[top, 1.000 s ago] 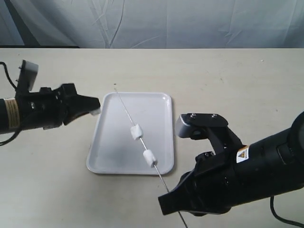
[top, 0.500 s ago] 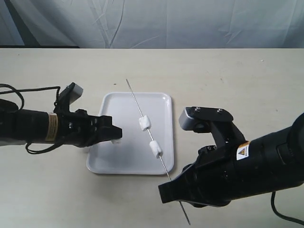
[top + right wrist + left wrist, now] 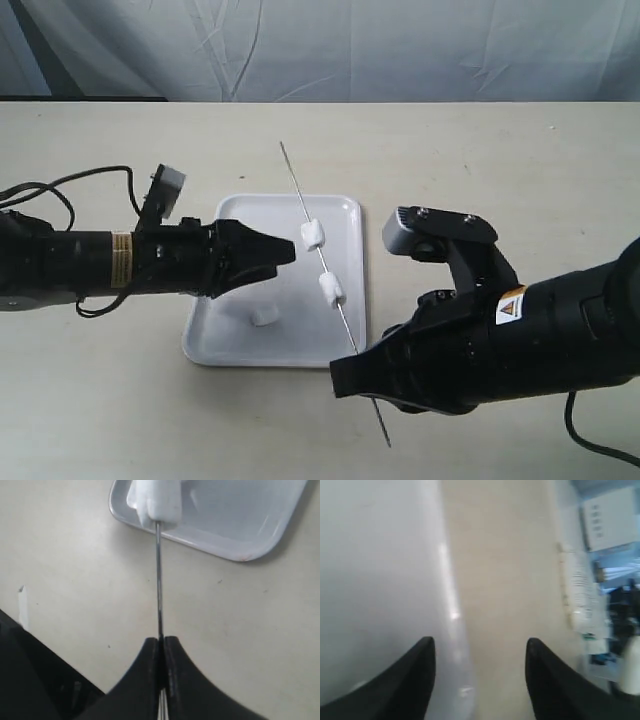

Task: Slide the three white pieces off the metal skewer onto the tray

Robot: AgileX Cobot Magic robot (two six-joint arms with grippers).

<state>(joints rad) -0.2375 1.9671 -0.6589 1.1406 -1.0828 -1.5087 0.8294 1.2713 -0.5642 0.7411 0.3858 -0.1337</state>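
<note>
Metal skewer [image 3: 158, 580] end sticking out past right gripper [image 3: 161, 641], left wrist view blurred

Soft, even light is filling the exterior view, laying only faint shadows on the table [image 3: 500, 160] along the near edge of the tray [image 3: 300, 345], with nothing blowing out. Left wrist view is smearing all over: a glare streak is running along the tray's rim, the left gripper [image 3: 480, 640] is reading soft-edged, and the blue-lit background is dissolving into blur. Right wrist view is coming through sharper on the metal skewer [image 3: 159, 580], though the white piece [image 3: 159, 500] is washing out pale.
</note>
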